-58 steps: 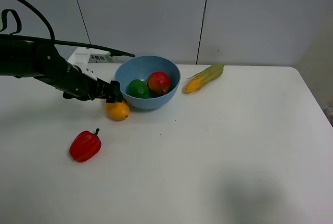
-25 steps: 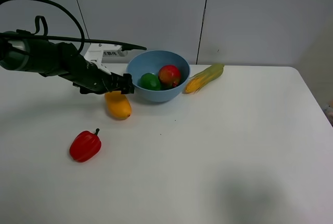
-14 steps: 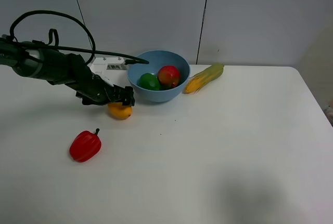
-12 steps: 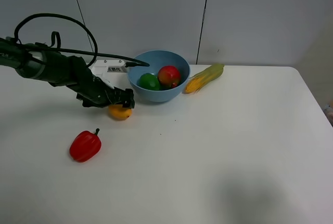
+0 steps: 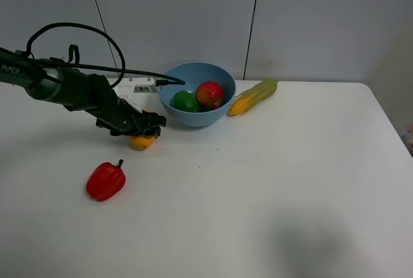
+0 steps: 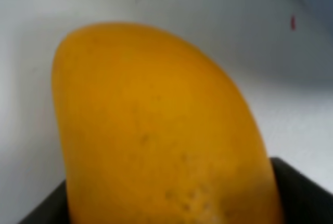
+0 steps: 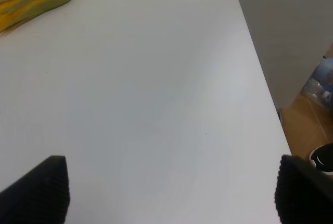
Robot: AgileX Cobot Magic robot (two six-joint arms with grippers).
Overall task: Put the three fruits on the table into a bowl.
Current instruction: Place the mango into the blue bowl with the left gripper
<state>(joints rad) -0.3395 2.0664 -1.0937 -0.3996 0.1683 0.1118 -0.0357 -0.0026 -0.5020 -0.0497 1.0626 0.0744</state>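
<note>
Two fruits in the light-blue bowl (image 5: 193, 108), upper centre of the high view: green lime (image 5: 186, 101) at left, round red fruit (image 5: 210, 94) touching it at right. Third fruit, the orange-yellow mango (image 5: 142, 140), on the white counter (image 5: 271, 181) just left of and below the bowl, mostly hidden under the left gripper (image 5: 147, 126). Left arm reaching in from the left edge, low over the counter. Left wrist view filled by the mango (image 6: 156, 130), dark fingers (image 6: 302, 193) at the bottom corners on either side of it; whether pinching or only straddling the fruit, cannot tell. Blurred at that range.

Red bell pepper (image 5: 106, 180) with green stem lower left of the high view, well apart from the mango. Corn cob (image 5: 253, 95) lying just right of the bowl, near the back edge; also at upper left of the right wrist view (image 7: 36, 0).

Right gripper (image 7: 171, 190) out of the high view. Right wrist view: dark fingers (image 7: 39, 190) at the two bottom corners, spread wide, bare counter (image 7: 145, 89) between, nothing held.
</note>
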